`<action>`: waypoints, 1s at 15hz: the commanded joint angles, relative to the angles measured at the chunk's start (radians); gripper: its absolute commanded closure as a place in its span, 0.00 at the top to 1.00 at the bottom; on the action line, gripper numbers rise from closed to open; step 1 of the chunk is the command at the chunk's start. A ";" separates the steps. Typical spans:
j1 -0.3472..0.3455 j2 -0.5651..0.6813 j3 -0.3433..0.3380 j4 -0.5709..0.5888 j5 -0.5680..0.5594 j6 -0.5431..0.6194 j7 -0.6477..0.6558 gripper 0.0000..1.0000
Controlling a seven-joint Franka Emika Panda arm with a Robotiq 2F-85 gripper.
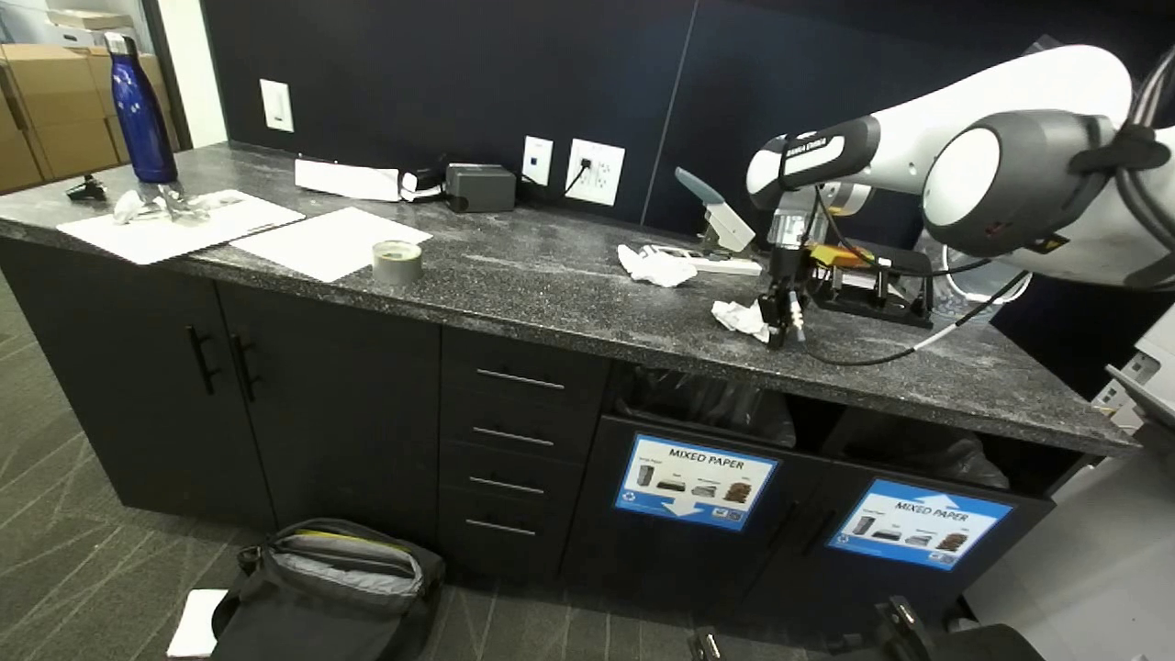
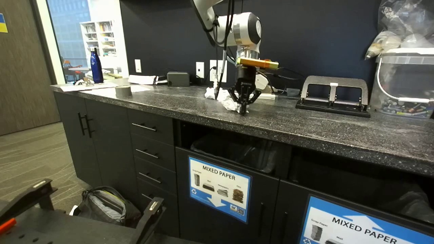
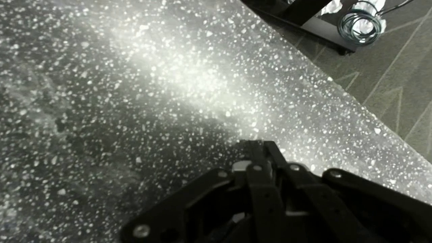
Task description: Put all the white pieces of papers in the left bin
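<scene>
1. Exterior views, both: the tabletop (image 1: pixel 514 289) stretches lengthwise, its front edge serving, I judge, as the drop-off.
2. Left bin (image 1: pixel 675 555): below that edge, its slot open, presumably to catch whatever falls.
3. Tool (image 2: pixel 242 110): aimed down at a slight tilt, probably for a pinch; its fingers (image 3: pixel 257 152) look together, but whether any paper is caught I cannot tell.
4. Back scrap (image 1: pixel 656 266): white, crumpled, on the tabletop, long axis roughly along its length.
5. Front scrap (image 1: pixel 742 319): on the tabletop at the tool, long axis slanting toward the fingertips.

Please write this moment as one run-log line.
gripper: shut, at crumpled paper | hold: unclear | second paper: on counter
</scene>
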 commanded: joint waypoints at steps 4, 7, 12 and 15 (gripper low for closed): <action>-0.038 -0.207 0.021 -0.377 0.104 0.357 0.088 0.07; -0.033 -0.271 0.007 -0.517 0.096 0.536 0.096 0.08; -0.034 -0.401 0.016 -0.752 0.106 0.586 0.108 0.07; -0.035 -0.487 0.026 -0.885 0.116 0.552 0.086 0.08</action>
